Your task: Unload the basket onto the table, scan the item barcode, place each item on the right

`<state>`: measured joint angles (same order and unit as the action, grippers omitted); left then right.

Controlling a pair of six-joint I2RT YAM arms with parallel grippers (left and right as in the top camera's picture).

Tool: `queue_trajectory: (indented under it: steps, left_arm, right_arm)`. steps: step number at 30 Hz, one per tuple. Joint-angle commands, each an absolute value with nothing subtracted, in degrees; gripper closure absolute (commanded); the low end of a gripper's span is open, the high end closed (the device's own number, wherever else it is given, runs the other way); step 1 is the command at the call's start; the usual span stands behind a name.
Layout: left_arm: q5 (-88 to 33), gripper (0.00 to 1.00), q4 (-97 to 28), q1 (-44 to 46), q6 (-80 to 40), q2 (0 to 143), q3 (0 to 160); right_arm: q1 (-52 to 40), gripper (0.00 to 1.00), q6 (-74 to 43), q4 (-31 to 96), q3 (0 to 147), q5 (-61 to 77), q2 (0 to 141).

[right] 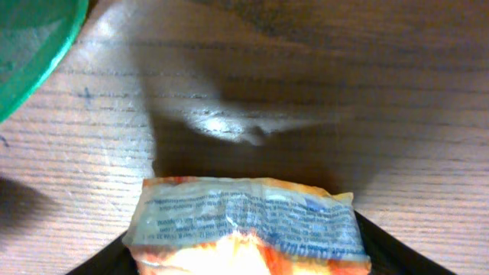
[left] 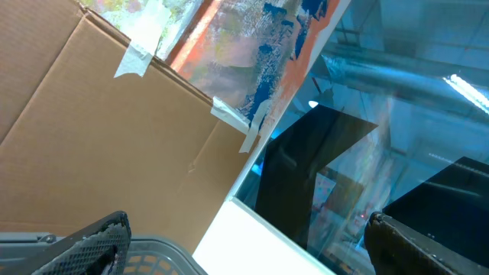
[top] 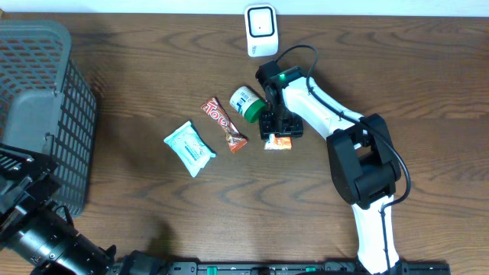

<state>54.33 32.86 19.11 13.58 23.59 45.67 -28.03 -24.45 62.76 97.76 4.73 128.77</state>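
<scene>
Right gripper (top: 276, 131) straddles the orange snack packet (right: 244, 221) lying directly beneath it; I cannot tell whether it grips. A green-lidded jar (top: 246, 103) crowds one side, with open table (top: 397, 84) on the other. Left gripper (left: 248, 233) gapes wide, grey basket (top: 38, 99) rim just below.

Large white letters run along the brown candy bar wrapper (top: 224, 124), seemingly starting "Too"; the rest is illegible. The orange packet (right: 244, 221) bears a white panel of blue fine print, too blurred to read. Labels on the green-lidded container (top: 246, 102) and pale packet (top: 189, 147) are too small.
</scene>
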Motion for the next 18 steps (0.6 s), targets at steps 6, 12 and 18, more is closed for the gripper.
queue_trajectory:
  steps: [6, 12, 18]
  left_arm:
    - [54.48, 0.02, 33.04, 18.83, 14.31, 22.96, 46.13]
    - [54.48, 0.02, 33.04, 18.83, 14.31, 22.96, 46.13]
    - [54.48, 0.02, 33.01, 18.83, 14.31, 22.98, 46.09]
  right_arm:
    - [-24.23, 0.41, -25.93, 64.45, 97.93, 6.59, 130.85]
    - [-17.82, 0.46, -26.11, 66.5, 97.93, 6.57, 130.82]
    - [-12.25, 0.23, -26.06, 69.91, 97.93, 6.57, 130.82]
